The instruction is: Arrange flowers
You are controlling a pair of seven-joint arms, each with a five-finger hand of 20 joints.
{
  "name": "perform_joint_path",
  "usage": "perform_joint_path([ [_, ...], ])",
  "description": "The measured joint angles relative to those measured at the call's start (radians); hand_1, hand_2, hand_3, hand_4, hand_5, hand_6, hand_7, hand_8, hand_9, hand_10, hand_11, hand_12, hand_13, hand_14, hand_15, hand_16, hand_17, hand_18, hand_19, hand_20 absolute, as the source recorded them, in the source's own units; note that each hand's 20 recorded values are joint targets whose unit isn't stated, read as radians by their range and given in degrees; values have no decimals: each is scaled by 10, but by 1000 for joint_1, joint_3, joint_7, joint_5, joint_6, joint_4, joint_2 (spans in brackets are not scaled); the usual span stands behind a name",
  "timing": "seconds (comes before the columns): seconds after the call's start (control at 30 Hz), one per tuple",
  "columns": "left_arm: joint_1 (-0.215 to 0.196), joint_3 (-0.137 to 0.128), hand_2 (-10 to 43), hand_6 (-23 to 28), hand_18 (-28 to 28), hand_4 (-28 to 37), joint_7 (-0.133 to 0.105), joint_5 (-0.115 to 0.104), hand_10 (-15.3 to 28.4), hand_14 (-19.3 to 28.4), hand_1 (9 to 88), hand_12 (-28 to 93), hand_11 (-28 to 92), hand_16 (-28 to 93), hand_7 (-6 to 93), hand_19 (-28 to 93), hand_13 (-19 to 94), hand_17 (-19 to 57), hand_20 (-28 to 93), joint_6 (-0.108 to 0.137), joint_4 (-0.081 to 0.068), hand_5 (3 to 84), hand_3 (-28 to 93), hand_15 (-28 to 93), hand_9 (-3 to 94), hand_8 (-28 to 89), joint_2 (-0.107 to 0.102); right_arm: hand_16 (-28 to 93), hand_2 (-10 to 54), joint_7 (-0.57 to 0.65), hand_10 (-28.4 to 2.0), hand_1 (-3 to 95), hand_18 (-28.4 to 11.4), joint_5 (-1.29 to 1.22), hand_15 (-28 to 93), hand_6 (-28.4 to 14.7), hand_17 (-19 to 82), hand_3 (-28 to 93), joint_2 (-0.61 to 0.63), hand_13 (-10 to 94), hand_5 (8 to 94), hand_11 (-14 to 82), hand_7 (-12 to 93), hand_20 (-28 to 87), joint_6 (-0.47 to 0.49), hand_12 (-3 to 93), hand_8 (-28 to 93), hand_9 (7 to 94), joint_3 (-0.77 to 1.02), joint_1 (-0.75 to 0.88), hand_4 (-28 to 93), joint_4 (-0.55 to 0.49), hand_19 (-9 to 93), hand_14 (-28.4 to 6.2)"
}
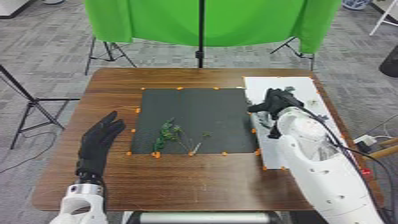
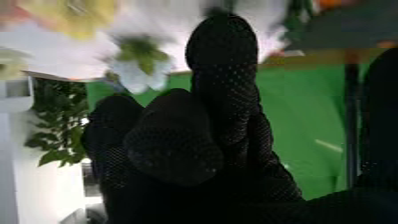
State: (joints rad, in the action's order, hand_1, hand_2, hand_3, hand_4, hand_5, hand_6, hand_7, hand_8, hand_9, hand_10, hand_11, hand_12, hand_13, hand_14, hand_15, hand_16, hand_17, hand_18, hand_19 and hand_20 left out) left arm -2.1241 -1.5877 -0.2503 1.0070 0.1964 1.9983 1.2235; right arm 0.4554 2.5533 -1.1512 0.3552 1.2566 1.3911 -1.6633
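Observation:
In the head view, my left hand (image 1: 99,137) is over the table's left side, its fingers straight. My right hand (image 1: 277,102) is above the left part of the white sheet (image 1: 293,82), with relaxed fingers. Green leafy stems (image 1: 166,132) lie on the dark mat (image 1: 191,102); a thin pale stem (image 1: 196,148) lies to their right. In the right wrist view, my right hand (image 2: 213,125) has its thumb apart from its fingers, and I see nothing held. Beyond the fingertips are a whitish flower (image 2: 138,75) with green leaves and a blurred yellow flower (image 2: 75,15).
Orange markers line the mat's edges on the brown table (image 1: 200,182). A green cloth (image 1: 258,22) hangs behind the table, with a black stand (image 1: 201,52) in front of it. Another black stand (image 1: 34,102) is beyond the left edge.

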Motion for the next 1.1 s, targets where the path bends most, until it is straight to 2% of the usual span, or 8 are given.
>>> perform_joint_path([
  [0.3,-4,-1,-47,27,108,-232,-1,0,114,139,221,125,117,-1,85,24,377,97,202,0,2,442,689,114,460,-64,0,309,-95,-1,-130,238,-122,-43,639,-53,695,547,4,932,721,426,138,632,-63,241,-77,920,4,23,-132,-21,932,-44],
  [0.57,-4,-1,-48,27,109,-231,0,0,114,138,222,125,117,-1,85,24,377,97,202,-1,2,441,690,115,460,-64,0,308,-95,0,-130,237,-123,-62,639,-52,697,550,11,933,726,427,141,634,-80,241,-77,920,13,28,-131,-36,932,-44],
  [0.83,-4,-1,-47,27,108,-232,0,0,114,139,222,125,116,-1,85,24,377,97,202,-1,2,441,689,114,459,-64,0,310,-95,3,-135,187,-114,13,625,-66,696,510,9,932,739,412,136,617,-62,240,-74,915,12,25,-157,-13,932,-42],
  [0.93,-4,0,-48,28,108,-231,1,1,114,139,221,125,116,-1,85,24,377,97,202,-1,2,442,690,115,459,-64,0,312,-95,10,-138,172,-112,19,619,-70,696,499,-1,932,753,407,139,610,-11,239,-70,916,10,19,-168,3,932,-43],
  [1.03,-3,0,-48,28,108,-231,1,1,115,138,221,125,116,-1,84,24,376,97,202,-3,2,441,691,114,459,-64,0,312,-95,6,-135,213,-111,36,618,-67,698,507,-11,933,766,409,150,607,23,238,-67,918,0,2,-166,4,932,-42],
  [1.1,-3,0,-50,28,108,-232,2,1,115,139,219,125,117,-1,83,24,376,97,202,-3,2,441,691,114,459,-64,0,307,-95,-8,-129,294,-110,80,625,-58,704,518,-14,936,781,415,177,611,24,237,-66,923,-18,-5,-147,14,932,-38],
])
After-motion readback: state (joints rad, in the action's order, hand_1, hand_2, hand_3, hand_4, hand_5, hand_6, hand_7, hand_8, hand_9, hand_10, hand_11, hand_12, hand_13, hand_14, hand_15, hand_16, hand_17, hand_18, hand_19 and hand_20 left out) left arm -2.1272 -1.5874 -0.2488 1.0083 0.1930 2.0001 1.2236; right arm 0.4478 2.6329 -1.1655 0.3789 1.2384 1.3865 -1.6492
